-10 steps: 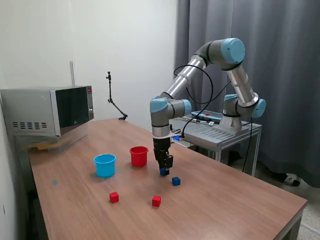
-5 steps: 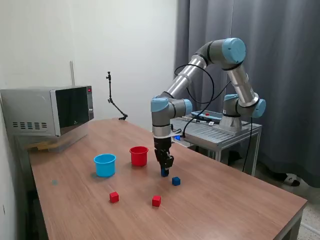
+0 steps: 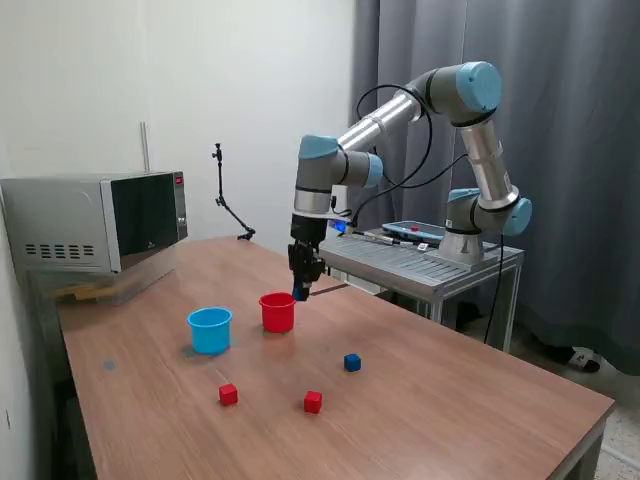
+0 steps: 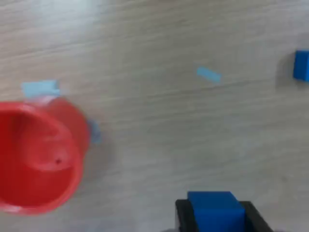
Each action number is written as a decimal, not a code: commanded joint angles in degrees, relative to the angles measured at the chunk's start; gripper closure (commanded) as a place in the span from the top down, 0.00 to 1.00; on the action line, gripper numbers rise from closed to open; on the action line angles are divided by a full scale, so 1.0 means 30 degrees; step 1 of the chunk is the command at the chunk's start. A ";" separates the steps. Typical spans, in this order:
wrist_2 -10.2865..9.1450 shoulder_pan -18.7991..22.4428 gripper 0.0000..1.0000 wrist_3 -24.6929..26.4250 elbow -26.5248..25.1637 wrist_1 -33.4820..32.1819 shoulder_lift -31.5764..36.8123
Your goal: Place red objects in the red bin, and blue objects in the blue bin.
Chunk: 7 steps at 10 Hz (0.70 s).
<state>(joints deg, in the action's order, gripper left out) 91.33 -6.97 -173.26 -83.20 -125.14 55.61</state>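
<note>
My gripper hangs above the table just beside the red bin, shut on a dark blue cube. The wrist view shows that blue cube clamped between the two black fingers, with the red bin off to one side, empty inside. The light blue bin stands on the exterior view's left of the red one. A second blue cube lies on the table, also seen as a blue cube at the wrist picture's edge. Two red cubes lie nearer the front edge.
A microwave sits at the table's far left in the exterior view. A thin black stand rises at the back edge. A grey metal cart holds the arm's base behind the table. Bits of light blue tape mark the wood.
The gripper has lifted the blue cube off the table and carried it up and toward the exterior view's left, from beside the other blue cube to next to the red bin.
</note>
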 commanded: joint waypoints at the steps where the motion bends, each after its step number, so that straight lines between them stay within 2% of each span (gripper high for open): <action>1: 0.0348 -0.0458 0.00 0.0038 0.1212 0.1371 0.0392; 2: 0.0319 -0.0691 0.00 0.0009 0.2001 0.1576 -0.0277; 4: 0.0348 -0.1394 0.00 -0.0136 0.3758 0.3505 -0.1828; 7: 0.0319 -0.2157 0.00 -0.1011 0.5694 0.4268 -0.3035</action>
<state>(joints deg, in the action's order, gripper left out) 92.30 -12.36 -174.70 -69.18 -114.17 48.36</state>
